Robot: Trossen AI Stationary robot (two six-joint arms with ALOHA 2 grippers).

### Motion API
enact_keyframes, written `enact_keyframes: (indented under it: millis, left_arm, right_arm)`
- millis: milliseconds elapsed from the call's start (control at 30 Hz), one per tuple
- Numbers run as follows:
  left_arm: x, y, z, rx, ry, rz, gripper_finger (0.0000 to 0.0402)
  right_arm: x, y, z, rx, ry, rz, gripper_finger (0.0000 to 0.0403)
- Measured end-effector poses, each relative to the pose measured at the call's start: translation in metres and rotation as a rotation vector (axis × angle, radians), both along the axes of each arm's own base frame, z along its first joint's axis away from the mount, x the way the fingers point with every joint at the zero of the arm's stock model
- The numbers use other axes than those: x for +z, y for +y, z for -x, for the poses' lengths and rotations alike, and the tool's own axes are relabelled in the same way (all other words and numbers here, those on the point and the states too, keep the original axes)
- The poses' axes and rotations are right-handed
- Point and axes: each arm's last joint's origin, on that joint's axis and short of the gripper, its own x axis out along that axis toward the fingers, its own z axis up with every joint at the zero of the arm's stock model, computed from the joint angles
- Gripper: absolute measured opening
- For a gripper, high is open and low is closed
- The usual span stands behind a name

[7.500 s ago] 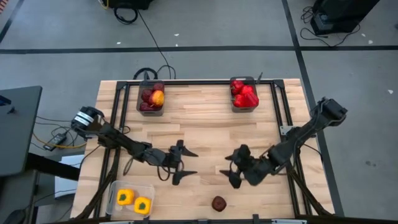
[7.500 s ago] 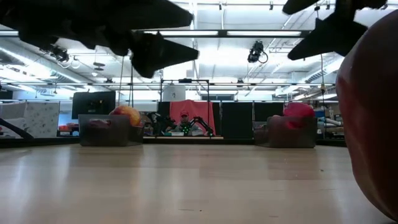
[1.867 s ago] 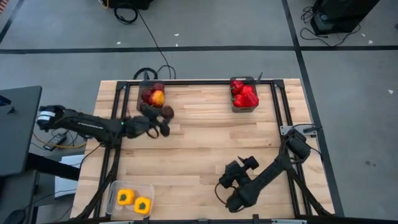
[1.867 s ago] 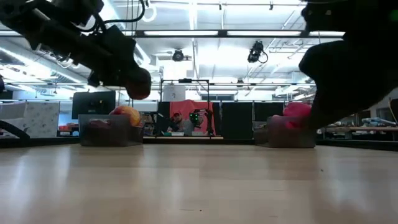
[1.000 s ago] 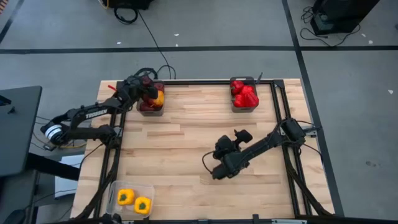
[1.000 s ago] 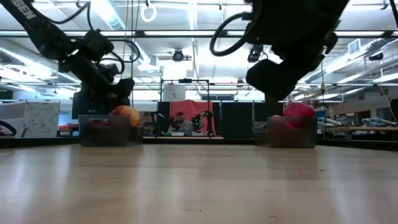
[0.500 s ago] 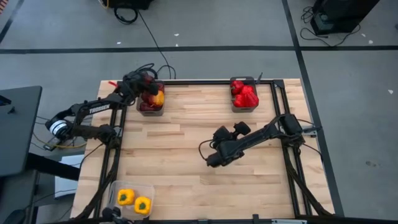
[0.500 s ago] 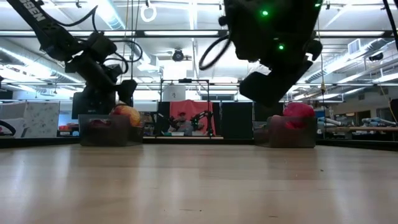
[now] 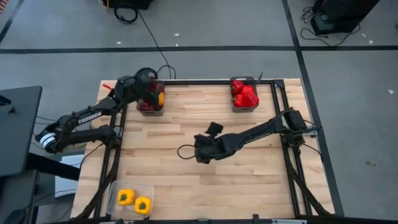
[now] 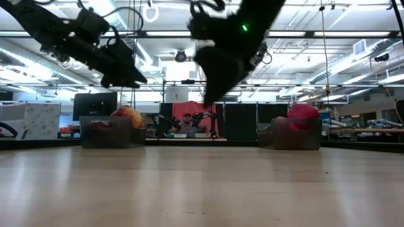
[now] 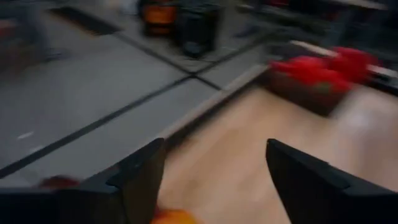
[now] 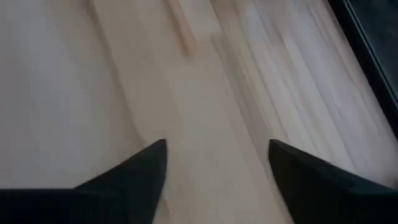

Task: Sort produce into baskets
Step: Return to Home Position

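A dark grey basket (image 9: 151, 99) at the far left holds maroon apples and an orange-red apple (image 9: 158, 98); it also shows in the low view (image 10: 112, 133). A second dark grey basket (image 9: 244, 94) at the far right holds red peppers (image 10: 302, 115). A clear bin (image 9: 132, 199) at the near left holds two yellow peppers (image 9: 125, 197). My left gripper (image 11: 214, 146) is open and empty above the apple basket (image 9: 149, 88). My right gripper (image 12: 217, 144) is open and empty over bare wood at the table's middle (image 9: 198, 153).
A black frame (image 9: 199, 81) runs along the table's far edge and down both sides. The wooden top (image 9: 205, 186) between the baskets and the near edge is bare. Cables lie on the floor beyond the far edge.
My right gripper has swept toward the table's left edge and a little toward the far edge, from right of centre to the middle. My left gripper has moved from left of centre to above the apple basket.
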Motion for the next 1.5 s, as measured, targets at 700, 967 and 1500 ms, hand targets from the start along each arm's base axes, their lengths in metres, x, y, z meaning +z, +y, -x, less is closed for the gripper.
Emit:
enact_keyframes:
  millis: [700, 967, 1500]
  left_arm:
    - [-0.012, -0.076, -0.019, -0.506, -0.256, -0.187, 0.0095]
    - [-0.044, -0.083, -0.007, -0.498, -0.287, -0.128, 0.0090]
    - [-0.029, -0.098, 0.010, -0.514, -0.388, -0.055, 0.0090]
  right_arm:
    - [0.081, -0.081, 0.049, 0.394, -0.525, -0.227, 0.0007]
    - [0.064, -0.109, 0.116, 0.426, -0.710, -0.261, 0.0004]
    - [0.048, -0.101, 0.199, 0.408, -0.876, -0.297, 0.0006]
